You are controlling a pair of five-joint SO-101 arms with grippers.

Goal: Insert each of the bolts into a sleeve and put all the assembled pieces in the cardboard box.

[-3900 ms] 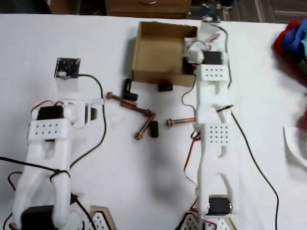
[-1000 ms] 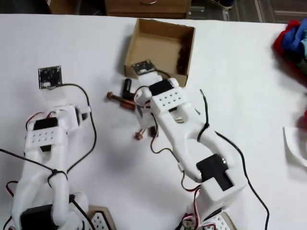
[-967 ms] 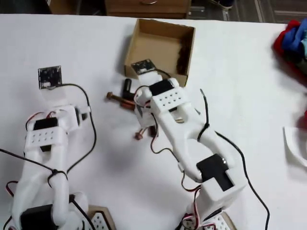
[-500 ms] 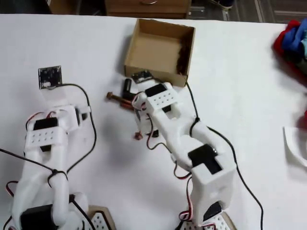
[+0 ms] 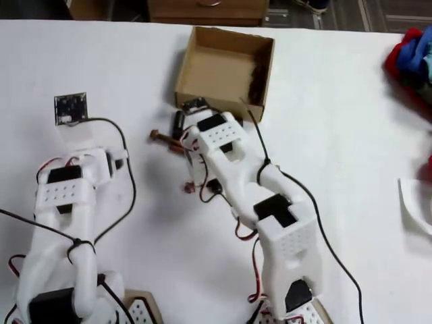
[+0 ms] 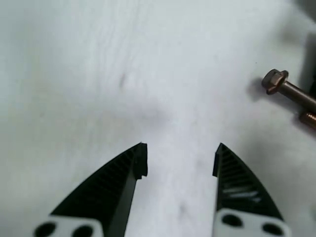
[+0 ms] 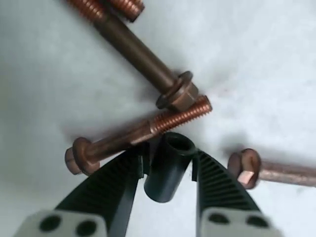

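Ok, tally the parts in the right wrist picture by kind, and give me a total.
bolts: 4 (one shows just its threaded tip)
sleeve: 1
Total: 5

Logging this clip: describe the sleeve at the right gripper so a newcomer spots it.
In front of the cardboard box lie copper bolts. Among them, the right gripper holds the sleeve. Unlike the bolts, it is a short, black, hollow tube without thread.
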